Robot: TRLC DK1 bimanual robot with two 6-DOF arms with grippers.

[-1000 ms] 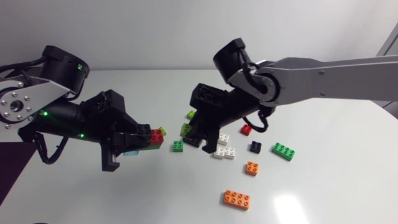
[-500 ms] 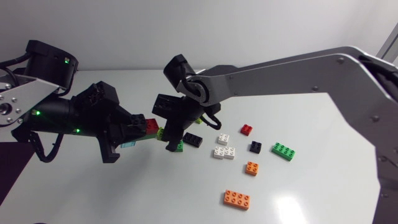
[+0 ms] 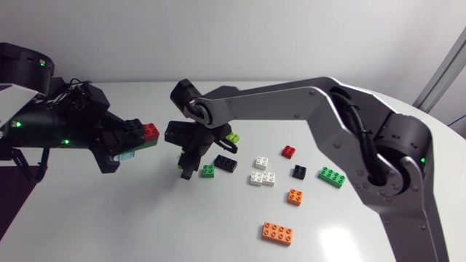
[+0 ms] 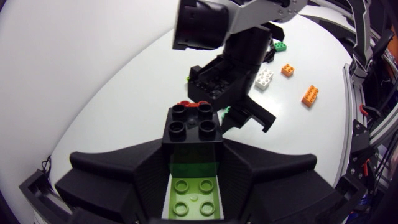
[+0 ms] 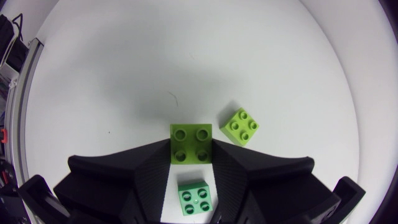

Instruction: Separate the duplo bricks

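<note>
My left gripper (image 3: pixel 129 143) (image 4: pixel 193 148) is shut on a brick stack (image 4: pixel 192 124) at the table's left: black on top, green under it, lime nearest the palm. A red brick (image 3: pixel 151 131) sits at the stack's tip. My right arm reaches across the table to just right of that stack. Its gripper (image 3: pixel 186 161) (image 5: pixel 191 154) is shut on a lime brick (image 5: pixel 187 138). A green brick (image 5: pixel 196 198) shows in the gap between its fingers. Another lime brick (image 5: pixel 241 126) (image 3: pixel 233 137) lies on the table beside it.
Loose bricks lie mid-table: small green (image 3: pixel 208 170), black (image 3: pixel 225 163), three white (image 3: pixel 262 177), red (image 3: pixel 289 152), small black (image 3: pixel 299 172), long green (image 3: pixel 331 176), small orange (image 3: pixel 295 196), and a long orange (image 3: pixel 277 233) toward the front.
My left arm drew back to the left with its stack. My right arm swung left across the table to it. The lime brick earlier by the stack's tip is still on the table.
</note>
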